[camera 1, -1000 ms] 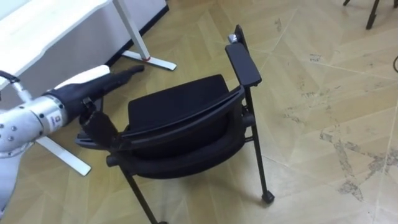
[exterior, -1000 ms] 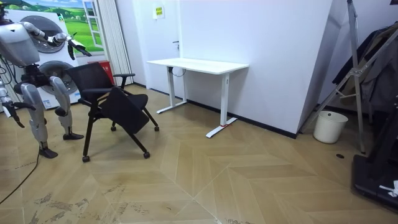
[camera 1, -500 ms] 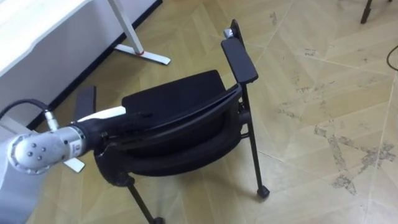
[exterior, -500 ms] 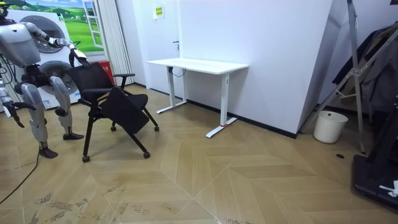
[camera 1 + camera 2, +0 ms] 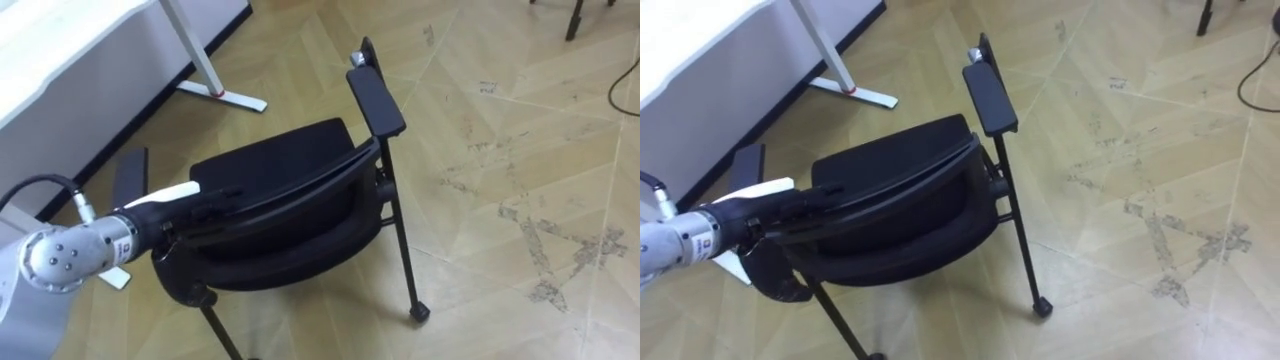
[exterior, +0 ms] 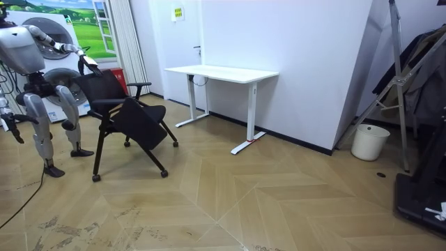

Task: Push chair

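While the robot stands behind it, the black chair sits just beside the white desk.
The left hand rests on the backrest's top rim, fingers seemingly stretched flat along it rather than curled. The right hand hangs low at the robot's side, its fingers too small to read.

Black chair on thin dark metal legs, standing upright on the wooden floor. Curved backrest is nearest the camera, with the padded seat beyond it. A flat black armrest sits on each side: right armrest, left armrest. Small caster under the rear right leg. In the room view the seat is roughly level.
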{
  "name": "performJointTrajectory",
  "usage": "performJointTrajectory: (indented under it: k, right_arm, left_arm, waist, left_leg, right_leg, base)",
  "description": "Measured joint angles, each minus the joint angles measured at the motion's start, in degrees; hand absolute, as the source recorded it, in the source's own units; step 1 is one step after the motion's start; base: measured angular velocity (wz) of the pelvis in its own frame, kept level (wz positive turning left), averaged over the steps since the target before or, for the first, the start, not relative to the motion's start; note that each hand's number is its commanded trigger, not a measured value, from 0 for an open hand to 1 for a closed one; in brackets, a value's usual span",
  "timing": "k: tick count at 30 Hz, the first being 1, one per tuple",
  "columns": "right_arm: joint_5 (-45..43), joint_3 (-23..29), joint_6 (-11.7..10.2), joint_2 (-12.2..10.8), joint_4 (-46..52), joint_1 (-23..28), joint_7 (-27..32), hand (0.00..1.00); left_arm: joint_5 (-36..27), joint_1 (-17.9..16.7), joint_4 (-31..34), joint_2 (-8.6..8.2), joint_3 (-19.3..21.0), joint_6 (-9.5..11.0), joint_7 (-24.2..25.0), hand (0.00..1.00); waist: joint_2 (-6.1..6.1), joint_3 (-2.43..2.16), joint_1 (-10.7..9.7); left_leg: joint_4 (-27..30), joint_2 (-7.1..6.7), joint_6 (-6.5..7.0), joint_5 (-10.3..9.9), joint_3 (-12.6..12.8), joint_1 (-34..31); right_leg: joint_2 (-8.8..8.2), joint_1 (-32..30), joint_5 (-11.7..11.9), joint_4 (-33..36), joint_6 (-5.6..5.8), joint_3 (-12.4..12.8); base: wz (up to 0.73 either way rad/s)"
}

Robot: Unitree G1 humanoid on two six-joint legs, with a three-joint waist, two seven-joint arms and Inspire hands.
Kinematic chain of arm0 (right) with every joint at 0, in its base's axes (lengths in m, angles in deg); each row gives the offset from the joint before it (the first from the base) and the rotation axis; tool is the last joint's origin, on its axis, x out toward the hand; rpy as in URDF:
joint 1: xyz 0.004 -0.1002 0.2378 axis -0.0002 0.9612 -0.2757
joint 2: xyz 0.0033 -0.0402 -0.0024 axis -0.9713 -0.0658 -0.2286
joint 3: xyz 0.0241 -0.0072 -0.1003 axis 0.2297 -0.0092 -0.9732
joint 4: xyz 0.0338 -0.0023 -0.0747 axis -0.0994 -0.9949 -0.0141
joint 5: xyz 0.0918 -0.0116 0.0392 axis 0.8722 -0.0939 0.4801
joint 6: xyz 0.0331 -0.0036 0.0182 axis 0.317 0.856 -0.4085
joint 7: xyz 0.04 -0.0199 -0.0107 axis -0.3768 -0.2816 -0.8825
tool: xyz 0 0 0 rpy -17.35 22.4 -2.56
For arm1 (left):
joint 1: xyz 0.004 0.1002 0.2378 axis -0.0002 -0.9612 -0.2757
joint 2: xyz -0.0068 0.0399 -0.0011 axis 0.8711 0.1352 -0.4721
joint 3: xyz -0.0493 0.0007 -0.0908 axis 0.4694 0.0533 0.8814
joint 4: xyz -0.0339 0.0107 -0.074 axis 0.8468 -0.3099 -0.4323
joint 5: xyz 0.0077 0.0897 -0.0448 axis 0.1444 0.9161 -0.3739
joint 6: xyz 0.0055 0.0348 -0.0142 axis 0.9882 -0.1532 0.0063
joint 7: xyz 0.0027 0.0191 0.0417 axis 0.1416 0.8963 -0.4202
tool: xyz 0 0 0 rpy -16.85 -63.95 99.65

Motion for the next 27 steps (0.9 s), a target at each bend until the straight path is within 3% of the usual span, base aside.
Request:
performJointTrajectory:
  k: [10,20,26,27]
  right_arm:
    - [-0.2,-0.22,0.06,-0.05,-0.03,0.9,-0.07,0.0]
    - [-0.47,-0.18,0.07,-0.14,0.23,1.01,-0.16,0.0]
    - [-0.49,-0.22,0.07,-0.15,0.25,1.01,-0.2,0.0]
    - [-0.52,-0.22,0.07,-0.15,0.26,1.01,-0.18,0.0]
  left_arm:
    - [4.58,0.86,-3.51,-2.16,0.27,1.09,-0.75,0.0]
    - [4.93,0.87,-3.74,-2.59,0.47,1.09,-0.95,0.0]
    - [4.97,1.87,-6.24,-3.64,0.36,1.08,-1.27,0.0]
    - [4.99,2.29,-7.09,-4.1,0.36,1.07,-1.5,0.06]
  waist:
    - [-0.85,-0.04,-0.21]
    - [-0.79,-0.1,-0.07]
    - [-0.43,-0.65,-0.12]
    - [-0.37,-0.7,-0.13]
  left_leg:
    - [0.17,0.09,0.02,0.01,1.41,0.32]
    - [0.17,0.11,0.01,0.01,1.64,0.29]
    - [0.15,0.11,0.01,0.01,1.68,0.65]
    - [0.11,0.12,0.01,0.01,1.75,0.79]
  right_leg:
    - [0.06,-0.07,-0.03,0.1,0.04,1.12]
    - [0.07,-0.06,-0.03,0.09,0.04,1.1]
    - [0.09,0.14,-0.02,0.17,0.03,1.48]
    - [0.1,0.2,-0.02,0.17,0.03,1.57]
  base:
    - [-0.03]
    - [0.0]
    - [-0.02]
    - [-0.05]
